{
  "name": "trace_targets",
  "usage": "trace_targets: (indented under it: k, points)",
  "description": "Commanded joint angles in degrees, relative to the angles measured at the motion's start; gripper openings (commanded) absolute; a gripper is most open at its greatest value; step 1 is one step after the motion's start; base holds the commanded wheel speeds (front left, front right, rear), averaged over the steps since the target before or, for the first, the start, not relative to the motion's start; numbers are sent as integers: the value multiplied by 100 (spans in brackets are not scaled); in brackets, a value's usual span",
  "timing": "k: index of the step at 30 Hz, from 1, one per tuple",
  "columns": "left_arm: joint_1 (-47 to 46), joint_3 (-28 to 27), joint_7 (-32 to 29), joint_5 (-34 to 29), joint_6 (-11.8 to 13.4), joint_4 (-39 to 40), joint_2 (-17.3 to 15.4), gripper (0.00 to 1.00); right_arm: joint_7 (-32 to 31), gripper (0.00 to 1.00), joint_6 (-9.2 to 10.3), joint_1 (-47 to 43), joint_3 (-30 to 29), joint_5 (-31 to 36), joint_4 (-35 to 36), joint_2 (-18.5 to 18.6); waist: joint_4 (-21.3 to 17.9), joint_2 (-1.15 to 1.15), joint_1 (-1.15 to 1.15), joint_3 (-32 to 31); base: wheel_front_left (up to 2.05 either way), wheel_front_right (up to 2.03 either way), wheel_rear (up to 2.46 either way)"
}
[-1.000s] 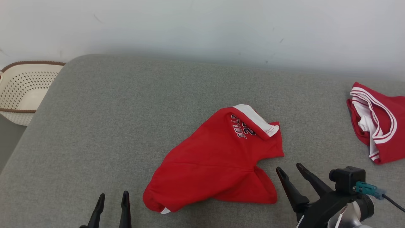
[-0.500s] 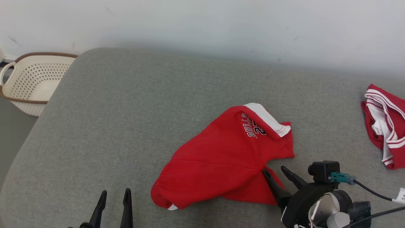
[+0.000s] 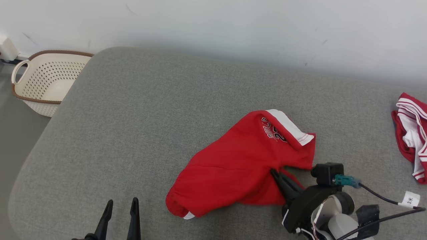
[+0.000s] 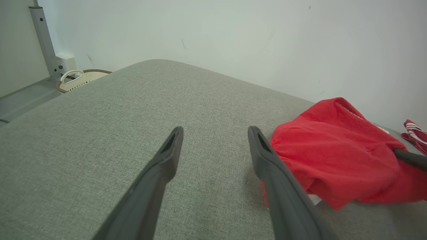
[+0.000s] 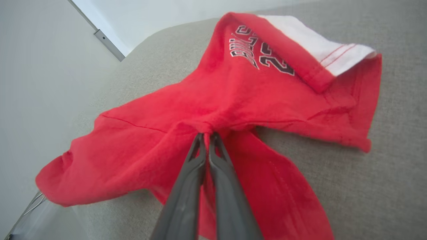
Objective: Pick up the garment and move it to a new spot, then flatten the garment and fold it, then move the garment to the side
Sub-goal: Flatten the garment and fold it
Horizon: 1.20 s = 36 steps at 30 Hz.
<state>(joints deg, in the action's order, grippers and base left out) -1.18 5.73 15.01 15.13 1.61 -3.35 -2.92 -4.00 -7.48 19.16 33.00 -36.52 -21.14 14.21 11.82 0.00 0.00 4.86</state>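
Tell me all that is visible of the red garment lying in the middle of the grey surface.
The garment is red, of thin, soft-looking cloth, crumpled rather than flat. A white band with red stitching edges its far end and is folded over. Beside it is dark lettering with numbers, partly hidden in a fold. It lies on the grey pad, toward the front. The right gripper is shut on a bunched fold at its near right side, and the cloth puckers toward the tips.

red garment lettered "BULLS 23" (partly creased), cable tag "3*"
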Motion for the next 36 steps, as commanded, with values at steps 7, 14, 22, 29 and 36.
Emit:
trace_targets:
  k: [7,14,22,29,36]
  points:
    - [75,-34,23,36,35,31,0,100,616,0,-3,368,199,-274,491,36,-72,0,0,-32,0,0,0]
    - [-24,40,23,52,42,28,0,100,557,0,-3,1165,234,-204,142,-105,-94,0,0,42,0,0,0]
    - [-158,131,23,98,-10,-52,1,100,406,0,-3,2435,471,-123,-1263,-505,73,0,0,171,0,0,0]
    - [-234,268,23,154,27,-125,1,100,955,90,-3,3216,811,165,-2768,-718,218,0,0,180,0,0,0]
    - [-105,264,23,178,53,-142,0,100,1194,100,-3,3259,1172,-19,-3372,-859,124,0,0,56,0,0,0]
